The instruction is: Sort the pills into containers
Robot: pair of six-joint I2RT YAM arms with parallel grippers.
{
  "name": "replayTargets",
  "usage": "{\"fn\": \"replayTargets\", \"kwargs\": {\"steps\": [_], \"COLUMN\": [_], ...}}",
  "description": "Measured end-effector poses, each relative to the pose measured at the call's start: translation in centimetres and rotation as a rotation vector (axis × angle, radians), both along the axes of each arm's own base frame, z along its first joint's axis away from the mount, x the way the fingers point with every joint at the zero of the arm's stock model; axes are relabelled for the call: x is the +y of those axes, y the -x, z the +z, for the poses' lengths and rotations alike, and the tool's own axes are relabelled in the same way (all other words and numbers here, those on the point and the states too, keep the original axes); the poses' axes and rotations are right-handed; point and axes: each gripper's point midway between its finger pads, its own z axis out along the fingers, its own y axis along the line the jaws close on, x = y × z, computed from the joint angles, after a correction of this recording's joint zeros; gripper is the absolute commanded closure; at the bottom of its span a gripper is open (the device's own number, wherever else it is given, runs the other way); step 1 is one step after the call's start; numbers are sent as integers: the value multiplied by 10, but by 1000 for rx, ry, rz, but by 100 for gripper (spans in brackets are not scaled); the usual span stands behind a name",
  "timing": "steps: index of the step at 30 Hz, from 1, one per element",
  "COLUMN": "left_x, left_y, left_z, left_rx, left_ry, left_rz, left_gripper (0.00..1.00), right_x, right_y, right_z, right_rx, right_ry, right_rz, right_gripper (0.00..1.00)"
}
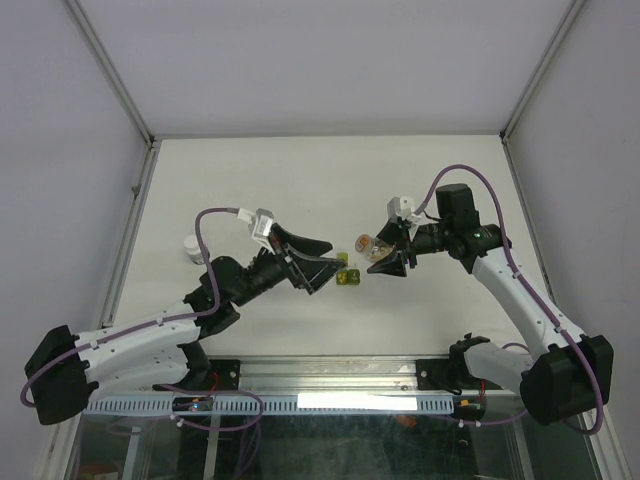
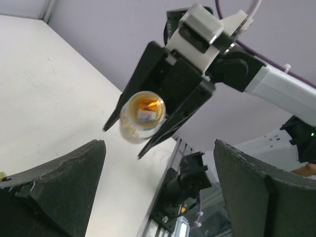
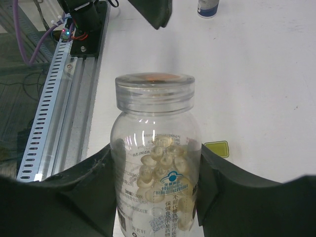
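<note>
Right jaws: clenched on the clear bottle, one finger on each side of its body. The cap is on and points away from the wrist, toward the left arm.

The pills are inside that bottle. In the right wrist view they show as small pale pieces heaped against its wall behind a printed label. In the left wrist view an orange-brown patch shows through the clear cap.

Left jaws: released, standing wide, nothing between them. Both fingers sit at the lower corners of the left wrist view, and the bottle shows between them but well apart from them.

The containers, small olive-green square pieces, lie on the white surface between the two arms, just near of the bottle. One shows flat on the surface beside the bottle in the right wrist view.

A white-capped vial stands upright at the left of the surface, beside the left arm and well apart from the containers.
</note>
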Motion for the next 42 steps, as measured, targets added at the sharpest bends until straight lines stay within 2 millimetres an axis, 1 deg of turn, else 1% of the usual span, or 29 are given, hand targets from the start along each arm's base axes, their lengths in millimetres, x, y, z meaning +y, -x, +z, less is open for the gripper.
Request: {"fn": "replayTargets", "kwargs": {"steps": [1, 3, 5, 8, 11, 14, 17, 21, 26, 30, 33, 36, 38, 42], "left_x": [-5, -20, -30, -37, -40, -48, -57, -64, -67, -70, -72, -73, -73, -74], "left_y": [1, 6, 6, -5, -15, -22, -27, -31, -31, -30, -28, -28, -27, -26], "left_z": [3, 18, 28, 35, 30, 23, 17, 14, 7, 0, -3, -6, -8, -9], "left_rx": [0, 5, 7, 15, 28, 39, 43, 49, 59, 68, 73, 78, 81, 78], "left_ry": [-12, -42, -66, -110, -158, -211, -255, -284, -311, -331, -343, -355, -362, -369], "left_rz": [7, 27, 47, 103, 142, 156, 156, 154, 144, 132, 120, 112, 107, 97], "left_gripper": [8, 8, 9, 9, 9, 9, 12, 22, 33, 44, 48, 58, 67, 77], "right_x": [0, 0, 0, 0, 0, 0, 0, 0, 0, 0, 0, 0, 0, 0], "right_y": [0, 0, 0, 0, 0, 0, 0, 0, 0, 0, 0, 0, 1, 1], "right_z": [0, 0, 0, 0, 0, 0, 0, -1, -1, -1, -1, -1, -1, -2], "right_rx": [0, -2, -2, -2, -2, 0, 0, 1, 2, 2, 2, 2, 4, 10], "right_ry": [0, 0, 0, 0, 0, 1, 1, 1, 2, 2, 2, 2, 3, 7], "right_rz": [0, 1, 1, 1, 1, 1, 1, 1, 0, 0, 0, 0, 2, 0], "right_gripper": [100, 100, 100, 100, 100, 100, 100, 100, 100, 100, 100, 100, 100, 100]}}
